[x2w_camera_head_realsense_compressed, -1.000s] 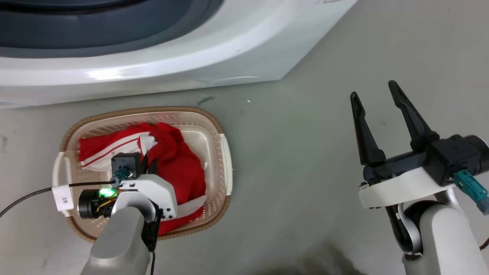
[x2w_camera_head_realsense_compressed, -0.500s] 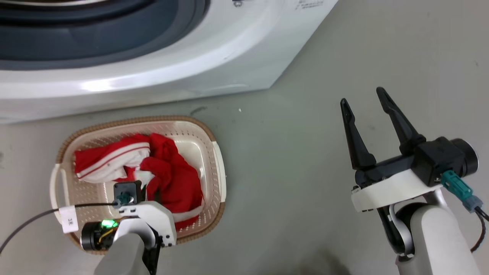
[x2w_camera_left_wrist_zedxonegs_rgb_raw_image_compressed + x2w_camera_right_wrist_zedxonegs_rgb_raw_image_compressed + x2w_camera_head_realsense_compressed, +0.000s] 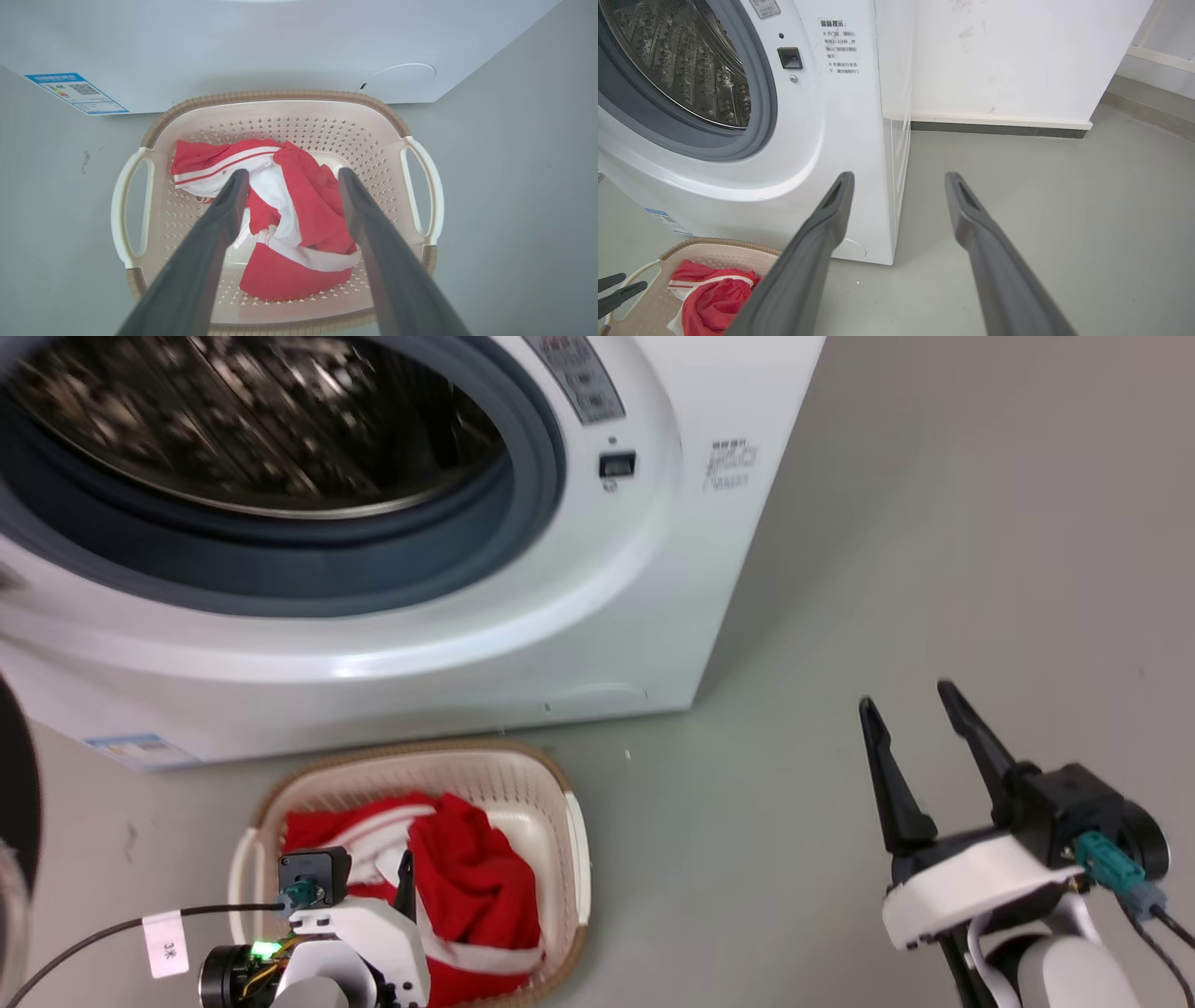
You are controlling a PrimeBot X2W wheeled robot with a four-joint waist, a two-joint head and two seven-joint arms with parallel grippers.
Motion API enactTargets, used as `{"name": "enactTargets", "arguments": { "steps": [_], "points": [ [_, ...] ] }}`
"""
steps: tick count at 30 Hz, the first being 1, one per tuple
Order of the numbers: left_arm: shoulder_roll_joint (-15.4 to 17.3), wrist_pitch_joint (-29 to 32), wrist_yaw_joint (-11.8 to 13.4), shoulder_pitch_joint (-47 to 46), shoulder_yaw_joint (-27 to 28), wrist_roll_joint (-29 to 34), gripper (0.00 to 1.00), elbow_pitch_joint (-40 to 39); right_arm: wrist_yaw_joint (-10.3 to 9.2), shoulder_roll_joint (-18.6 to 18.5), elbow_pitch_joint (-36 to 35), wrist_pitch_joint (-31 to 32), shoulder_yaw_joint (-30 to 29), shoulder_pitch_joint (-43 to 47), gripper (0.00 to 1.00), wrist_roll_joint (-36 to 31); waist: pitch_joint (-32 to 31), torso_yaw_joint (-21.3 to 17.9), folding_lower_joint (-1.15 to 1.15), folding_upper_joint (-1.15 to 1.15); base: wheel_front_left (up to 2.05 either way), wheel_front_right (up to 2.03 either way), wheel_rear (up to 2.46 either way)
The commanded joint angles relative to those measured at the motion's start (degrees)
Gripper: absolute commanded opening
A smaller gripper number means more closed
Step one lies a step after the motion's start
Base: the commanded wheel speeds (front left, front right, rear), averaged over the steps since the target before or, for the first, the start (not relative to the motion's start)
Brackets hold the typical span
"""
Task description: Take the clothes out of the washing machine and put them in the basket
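The red clothes (image 3: 308, 210), with white panels and stripes, lie heaped in the cream basket (image 3: 280, 105) on the floor in front of the washing machine (image 3: 653, 579). My left gripper (image 3: 292, 172) hangs open above the heap, touching nothing; in the head view it (image 3: 378, 882) sits over the basket's (image 3: 555, 803) near side. My right gripper (image 3: 915, 719) stands open and empty over bare floor to the right of the washer. In the right wrist view the open porthole (image 3: 756, 121) shows bare perforated steel in the drum (image 3: 686, 65).
The washer's dark round door (image 3: 14, 784) juts in at the head view's left edge. A cable with a white tag (image 3: 168, 943) trails from my left wrist. Grey floor (image 3: 1041, 210) spreads to the right, up to a white wall (image 3: 994, 60).
The head camera has tilted up, bringing the drum into the picture. My left gripper has opened and risen from the clothes. The right gripper stays open.
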Motion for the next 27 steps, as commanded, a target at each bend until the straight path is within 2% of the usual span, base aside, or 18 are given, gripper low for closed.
{"name": "enactTargets", "arguments": {
  "steps": [1, 10, 21, 27],
  "points": [
    [-0.06, -0.14, 0.32, 1.46, 0.3, 0.61, 1.0, -1.44, -0.04, 0.02, -0.4, 0.3, -0.22, 1.54, 1.0, 0.21, -5.33, 1.85, 0.01, 0.0, 0.0, 0.0, 0.0],
    [0.39, -0.14, 0.38, 5.09, 2.0, 3.5, 1.0, -14.45, -0.04, 0.01, -2.09, 2.27, -0.07, 6.59, 1.0, -0.55, -11.35, 4.11, 0.01, 0.0, 0.0, 0.0, 0.0],
    [-0.12, -0.13, 2.55, 10.67, 4.69, 7.02, 1.0, -35.67, -0.04, 0.01, -3.88, 3.34, -2.74, 9.3, 1.0, -2.63, -16.11, 5.55, 0.01, 0.0, 0.0, 0.0, 0.0],
    [0.82, -0.13, 3.52, 14.32, 4.07, 9.4, 1.0, -43.54, -0.04, 0.01, -4.9, 3.8, -4.25, 10.72, 1.0, -3.62, -17.75, 6.0, 0.01, 0.0, 0.0, 0.0, 0.0]
  ]
}}
